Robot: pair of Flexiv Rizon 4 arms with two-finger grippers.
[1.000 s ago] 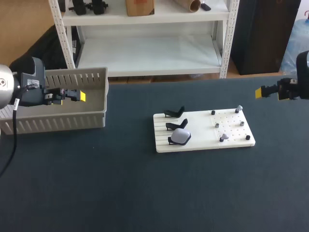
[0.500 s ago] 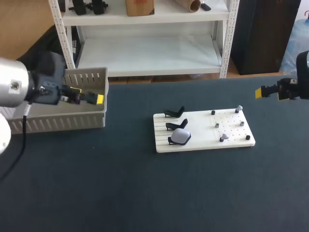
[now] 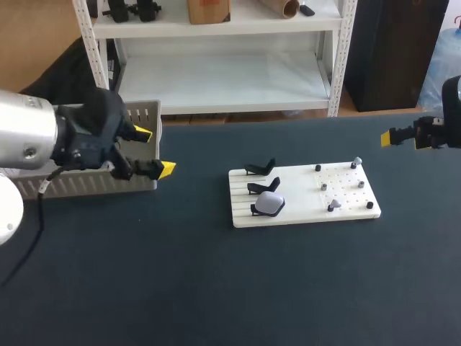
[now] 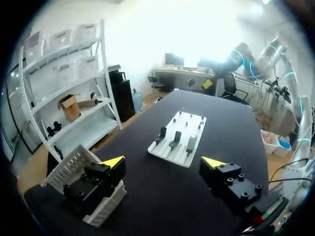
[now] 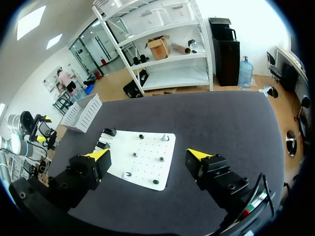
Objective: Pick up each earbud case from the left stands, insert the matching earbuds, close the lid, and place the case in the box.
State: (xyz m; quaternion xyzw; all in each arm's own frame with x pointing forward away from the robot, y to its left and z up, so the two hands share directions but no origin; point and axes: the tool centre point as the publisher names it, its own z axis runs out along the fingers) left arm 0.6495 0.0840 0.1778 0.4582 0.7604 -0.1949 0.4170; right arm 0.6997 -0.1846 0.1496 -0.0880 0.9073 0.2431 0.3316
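White earbud case [image 3: 270,204] sat on its stand [image 3: 255,210], two stands [image 3: 261,169] bare, so you likely had one left. Your left gripper [image 3: 155,151], beside the box [image 3: 86,184], and right gripper [image 5: 147,155] both gaped empty.

Silver left arm [image 3: 25,140], black end effector [image 3: 155,152], yellow fingertips [image 3: 167,170].

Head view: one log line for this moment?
left gripper: open, empty, beside box | right gripper: open, empty, right of board | earbud case: on front stand | other two stands: bare
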